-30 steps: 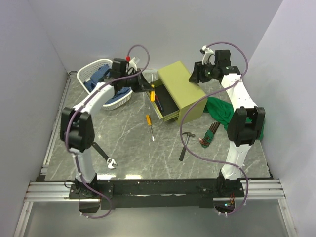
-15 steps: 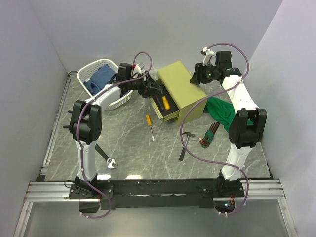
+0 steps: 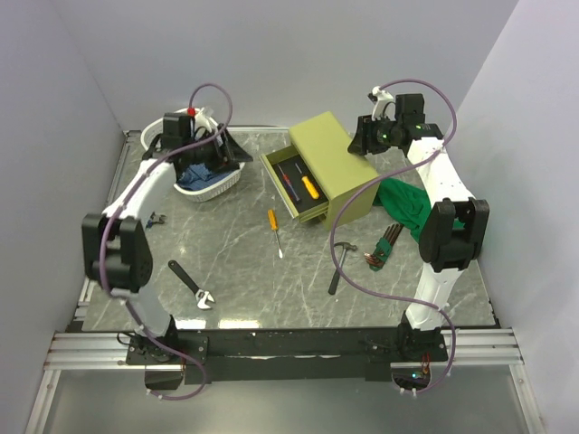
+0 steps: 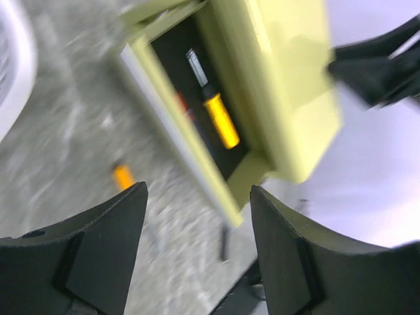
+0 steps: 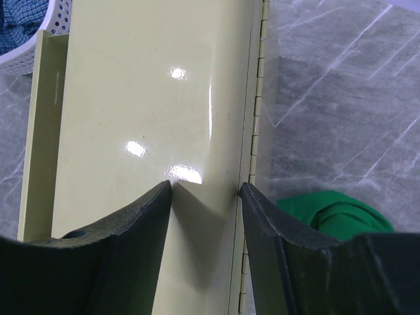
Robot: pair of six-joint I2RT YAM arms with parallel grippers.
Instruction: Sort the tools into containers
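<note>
Chest (image 3: 336, 172), top view: drawer (image 3: 291, 179) pulled out, yellow screwdriver (image 3: 308, 186) inside; left gripper (image 3: 226, 154) well left of the chest, over the basket (image 3: 217, 187); right gripper (image 3: 359, 140) at the chest's right-hand long edge. Left wrist view: fingers (image 4: 105, 249) apart, empty, the chest's drawer beyond them. Right wrist view: fingers (image 5: 141, 223) apart, empty, over the chest's top by its hinge.

The left arm (image 3: 145, 185) and right arm (image 3: 441, 176) have white shells on the long links and black housings at the joints. A purple cable (image 3: 412, 80) loops loosely along each. A red dot (image 3: 192, 110) marks the left wrist, and a green light (image 3: 414, 372) glows at the right base. The left gripper (image 4: 197, 190) and right gripper (image 5: 205, 187) have broad, matt black wedge fingers. One finger of each shows a round hole (image 5: 77, 233).
</note>
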